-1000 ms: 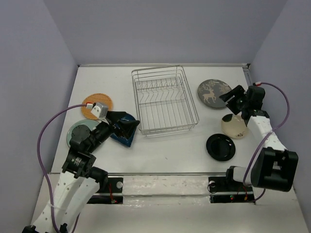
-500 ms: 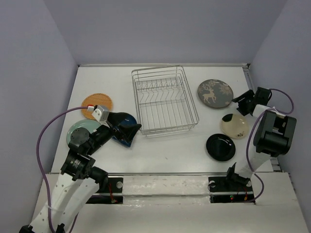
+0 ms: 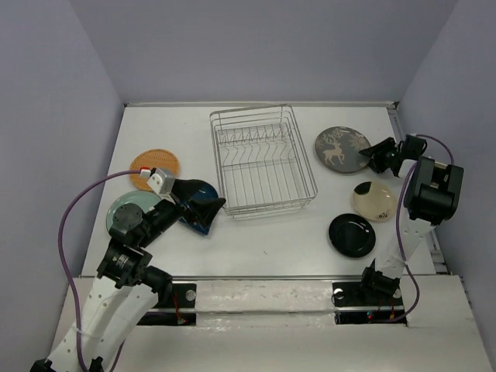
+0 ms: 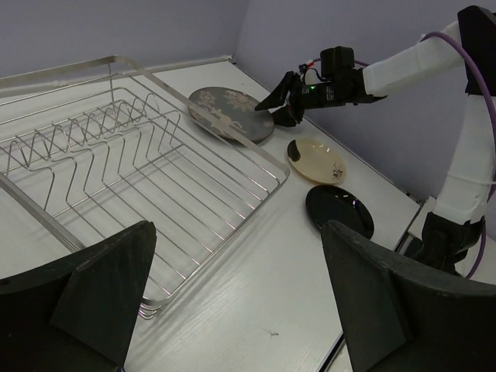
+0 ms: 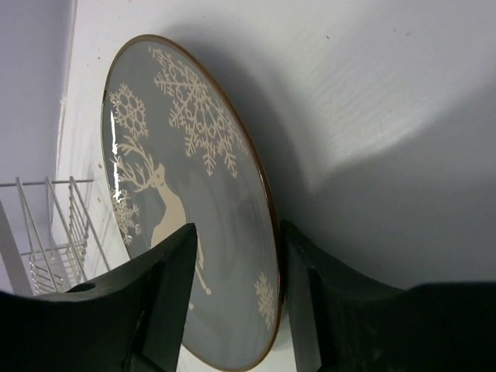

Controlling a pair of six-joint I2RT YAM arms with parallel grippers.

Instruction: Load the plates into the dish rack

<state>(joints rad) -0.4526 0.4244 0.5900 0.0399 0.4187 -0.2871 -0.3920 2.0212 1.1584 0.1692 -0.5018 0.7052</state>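
Note:
The empty silver dish rack [image 3: 262, 161] stands at the table's middle back. To its right lie the grey deer plate [image 3: 341, 149], the cream plate [image 3: 374, 200] and the black plate [image 3: 351, 234]. My right gripper [image 3: 380, 157] is low at the grey plate's right edge. In the right wrist view its jaws [image 5: 236, 232] straddle the rim of that plate [image 5: 186, 194], one finger over the face and one outside, still apart. On the left lie the orange [image 3: 155, 169], teal [image 3: 128, 209] and dark blue [image 3: 198, 213] plates. My left gripper [image 3: 211, 203] hovers wide open over the blue one, holding nothing.
The enclosure's right wall stands close behind my right gripper. From the left wrist view, the rack [image 4: 132, 155] sits at left with bare table in front of it, and the grey [image 4: 229, 112], cream [image 4: 315, 160] and black [image 4: 339, 209] plates lie beyond.
My right gripper has come down to the grey plate's right rim, and its jaws have narrowed. The left arm has barely moved.

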